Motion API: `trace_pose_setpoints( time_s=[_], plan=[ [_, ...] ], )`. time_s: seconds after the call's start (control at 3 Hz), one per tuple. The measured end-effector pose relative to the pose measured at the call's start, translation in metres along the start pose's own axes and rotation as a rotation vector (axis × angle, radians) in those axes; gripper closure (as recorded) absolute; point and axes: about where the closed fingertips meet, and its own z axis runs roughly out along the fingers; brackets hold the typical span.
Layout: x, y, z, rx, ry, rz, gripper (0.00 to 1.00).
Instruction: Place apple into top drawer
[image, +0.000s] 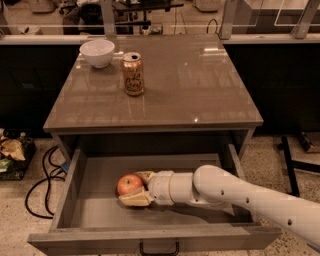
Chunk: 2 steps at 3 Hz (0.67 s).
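Apple (129, 183) round, stem direction unclear, pinched by hand (131, 189) low inside open top drawer (95, 212).

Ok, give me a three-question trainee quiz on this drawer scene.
1. True or false: the apple sits on the tabletop beside the can.
2. Where is the gripper? A) over the can. B) inside the open top drawer, closed on the apple. C) under the drawer.
3. What stands on the tabletop to the picture's left of the can?
Key: 1 false; 2 B; 3 the white bowl.
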Motion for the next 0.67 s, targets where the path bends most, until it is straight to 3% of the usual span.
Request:
trace_pose_setpoints(
  time_s=[0.67],
  plan=[
    [-0.0006, 0.0022, 0.0021, -0.006, 0.000, -0.001, 0.39]
  ],
)
